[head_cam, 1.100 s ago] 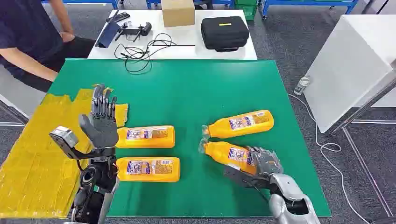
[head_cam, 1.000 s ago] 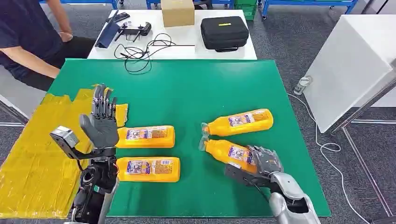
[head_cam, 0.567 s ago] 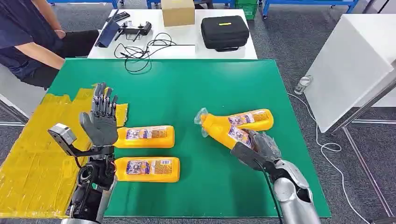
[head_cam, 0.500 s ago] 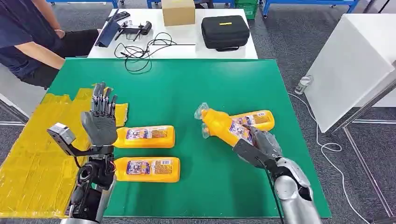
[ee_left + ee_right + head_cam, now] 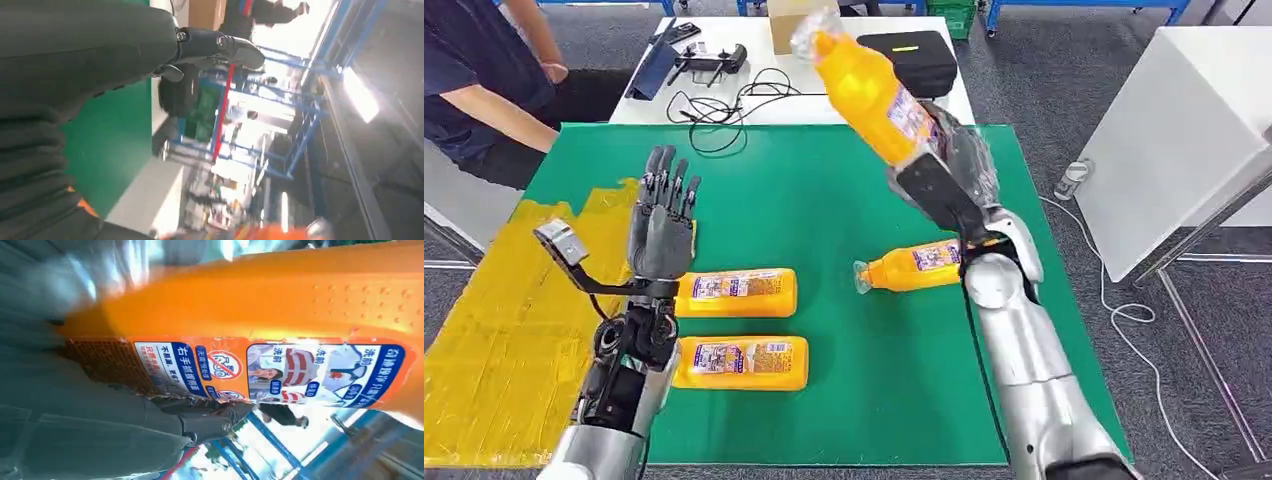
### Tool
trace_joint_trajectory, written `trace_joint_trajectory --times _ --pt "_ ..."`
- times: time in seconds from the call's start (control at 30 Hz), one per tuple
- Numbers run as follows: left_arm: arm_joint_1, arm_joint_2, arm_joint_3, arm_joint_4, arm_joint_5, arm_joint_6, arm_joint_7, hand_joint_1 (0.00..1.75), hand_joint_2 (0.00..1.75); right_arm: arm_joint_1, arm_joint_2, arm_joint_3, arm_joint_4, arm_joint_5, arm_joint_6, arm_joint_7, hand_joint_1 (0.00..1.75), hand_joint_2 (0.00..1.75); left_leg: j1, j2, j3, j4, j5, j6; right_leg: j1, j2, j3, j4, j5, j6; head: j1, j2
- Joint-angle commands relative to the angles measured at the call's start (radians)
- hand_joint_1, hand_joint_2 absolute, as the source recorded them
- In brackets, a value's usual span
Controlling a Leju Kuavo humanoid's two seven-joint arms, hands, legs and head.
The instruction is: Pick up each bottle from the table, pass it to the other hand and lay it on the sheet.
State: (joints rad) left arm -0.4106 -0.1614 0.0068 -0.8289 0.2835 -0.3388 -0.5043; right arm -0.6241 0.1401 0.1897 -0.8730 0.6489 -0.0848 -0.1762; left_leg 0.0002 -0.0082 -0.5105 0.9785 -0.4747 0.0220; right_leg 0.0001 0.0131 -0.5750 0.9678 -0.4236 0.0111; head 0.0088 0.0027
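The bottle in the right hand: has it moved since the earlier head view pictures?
Yes. The held bottle has risen off the green table, now up before the black case.

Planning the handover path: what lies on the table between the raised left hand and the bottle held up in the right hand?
Green table with a loop of black cable hanging onto its far edge, in the head view, between left hand and bottle.

Hidden, cropped and blurred parts

Your right hand (image 5: 949,165) covers the raised bottle (image 5: 869,90) at its base; the right arm hides the base of the bottle lying behind it (image 5: 914,268). The left wrist view blurs everything beyond the bench (image 5: 117,135), and the person (image 5: 479,70) is cut off by the head view's edge.
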Motion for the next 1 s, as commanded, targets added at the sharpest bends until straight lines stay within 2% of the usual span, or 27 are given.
trace_joint_trajectory --times 0.03,0.2,0.57,1.0 --pt "-0.140 -0.027 -0.085 0.119 0.047 -0.017 0.075 0.00 1.75 -0.201 0.145 0.246 0.372 -0.001 -0.122 0.131 1.75 1.75 0.001 0.002 -0.001 0.001 -0.001 -0.001 0.001 0.001 -0.001 0.001 0.000 0.000 0.000 0.000" --pt "-0.134 -0.051 -0.127 0.090 0.083 -0.002 0.100 0.00 1.75 -0.200 0.175 0.296 0.428 0.038 -0.122 0.171 1.75 1.75 0.001 0.001 0.000 0.001 -0.001 -0.001 0.001 0.000 0.000 0.001 -0.001 0.001 0.000 0.000" --pt "-0.103 -0.010 -0.132 0.041 0.159 0.030 0.109 0.00 1.75 -0.150 0.209 0.469 0.398 0.125 -0.142 0.203 1.75 1.75 0.001 0.001 -0.001 0.000 -0.001 -0.001 0.001 0.000 -0.001 0.000 0.000 0.000 0.000 0.000" --pt "-0.105 -0.010 -0.132 0.044 0.161 0.029 0.109 0.00 1.75 -0.150 0.209 0.479 0.391 0.121 -0.141 0.210 1.75 1.75 0.002 -0.001 0.000 0.001 -0.001 -0.002 0.002 -0.003 0.001 0.000 -0.001 0.001 0.000 0.000"
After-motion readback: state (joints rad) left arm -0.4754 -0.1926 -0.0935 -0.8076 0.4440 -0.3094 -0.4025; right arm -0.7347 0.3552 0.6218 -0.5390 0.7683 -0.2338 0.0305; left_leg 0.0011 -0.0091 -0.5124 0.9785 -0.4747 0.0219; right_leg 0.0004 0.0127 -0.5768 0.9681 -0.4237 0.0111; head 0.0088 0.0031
